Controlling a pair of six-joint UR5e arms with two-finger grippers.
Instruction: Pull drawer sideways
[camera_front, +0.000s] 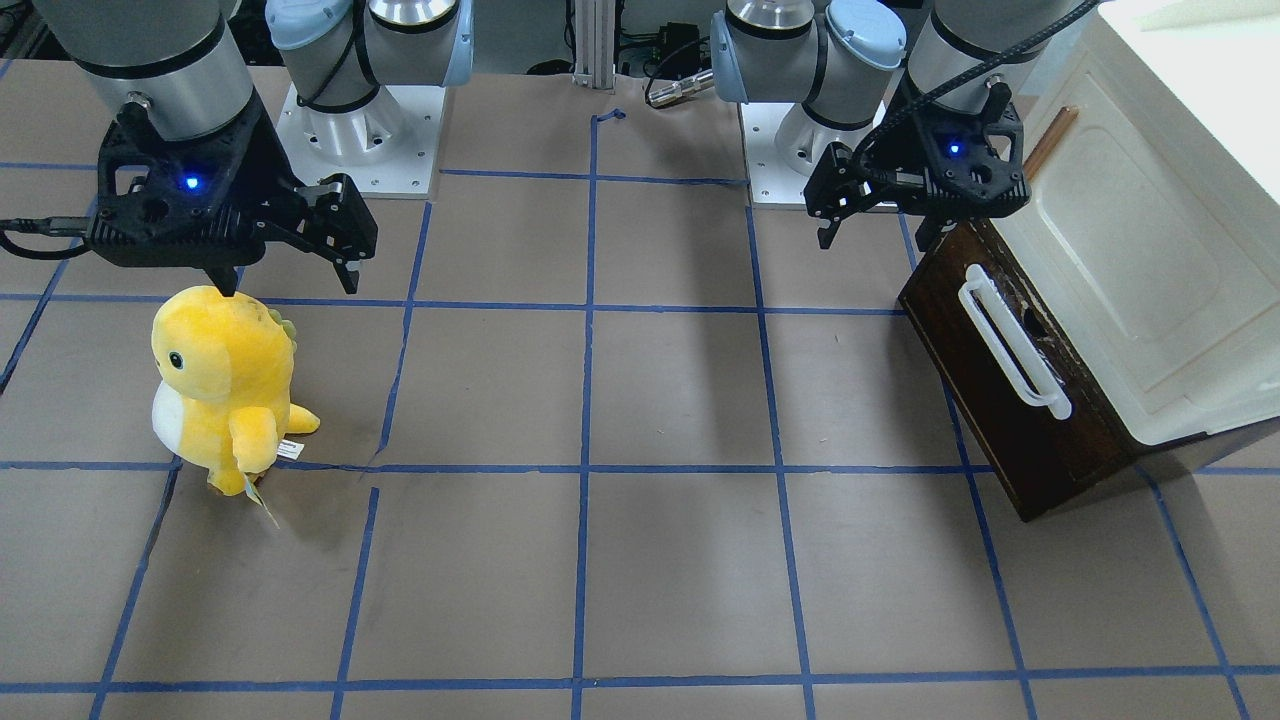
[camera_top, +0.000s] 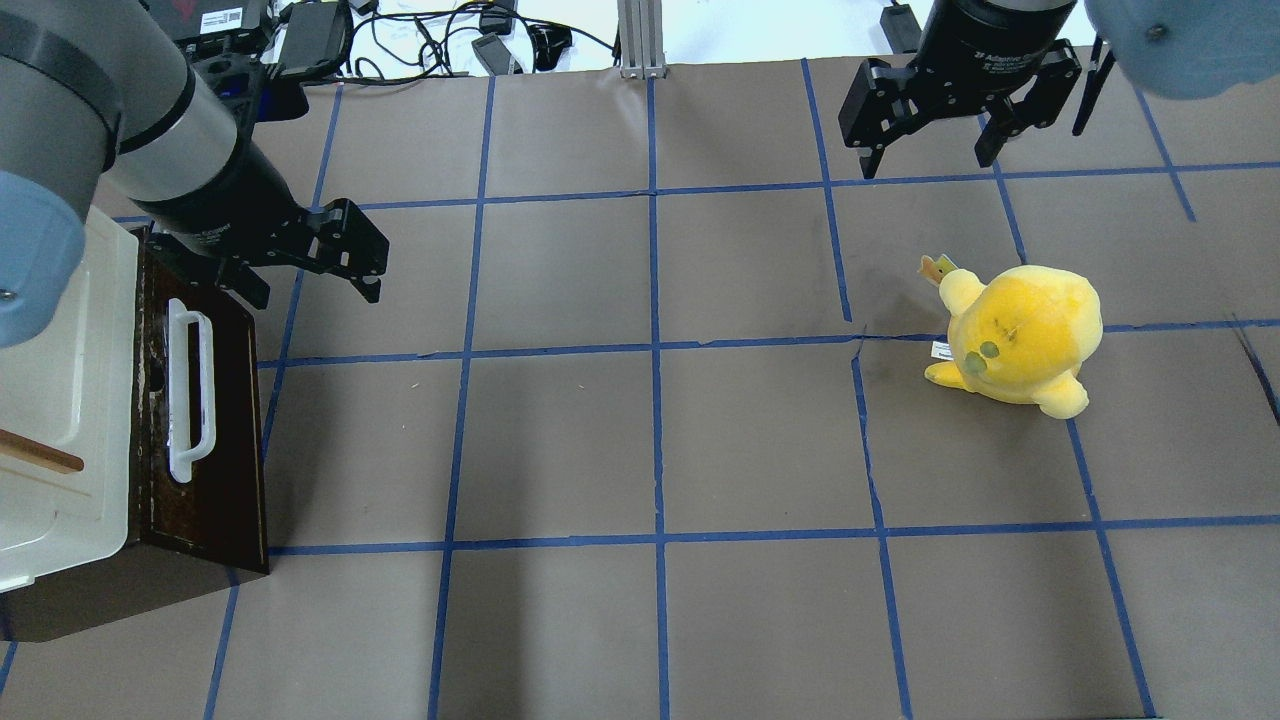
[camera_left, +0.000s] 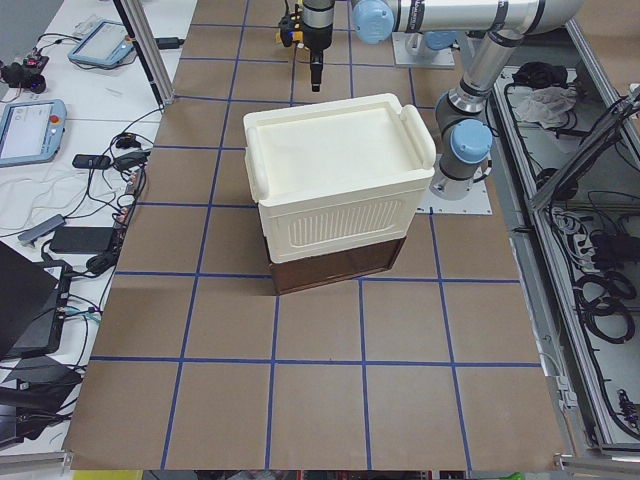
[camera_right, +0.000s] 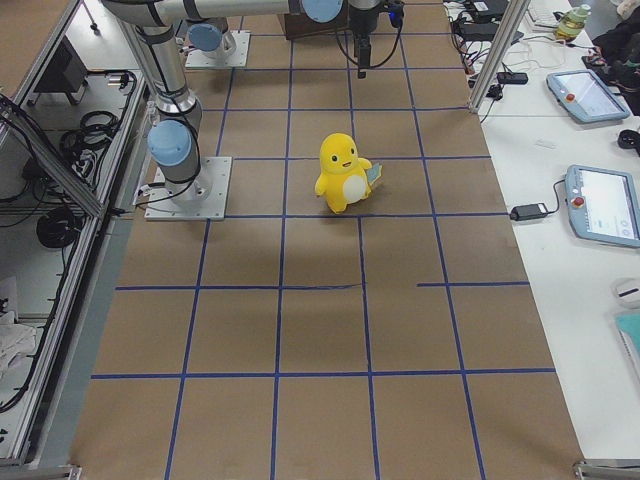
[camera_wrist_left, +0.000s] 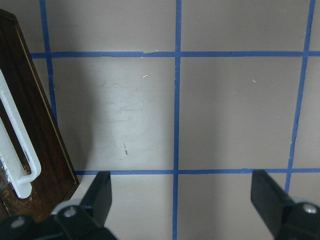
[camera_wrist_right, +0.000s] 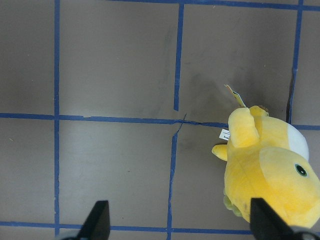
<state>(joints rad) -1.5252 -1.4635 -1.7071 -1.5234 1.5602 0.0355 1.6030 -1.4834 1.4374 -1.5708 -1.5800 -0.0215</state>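
One drawer (camera_top: 235, 440), its dark wood front carrying one white bar handle (camera_top: 190, 395), sits at the worktop's (camera_top: 650, 450) left edge, set under one cream-white cabinet (camera_top: 70, 400). The drawer's inside is hidden. One yellow plush toy (camera_top: 1020, 335) stands alone well to the right. Farther off are two tools. The left tool (camera_top: 315, 295) hovers spread wide just past the drawer's far corner, and the right tool (camera_top: 928, 165) hangs wide beyond the plush.

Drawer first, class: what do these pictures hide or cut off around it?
Drawer: inside shows in no view, behind its front.
Cabinet: cut by the front-facing view's right edge.
Handle: cut by the left wrist view's left edge.
Toy: cut by the right wrist view's corner.
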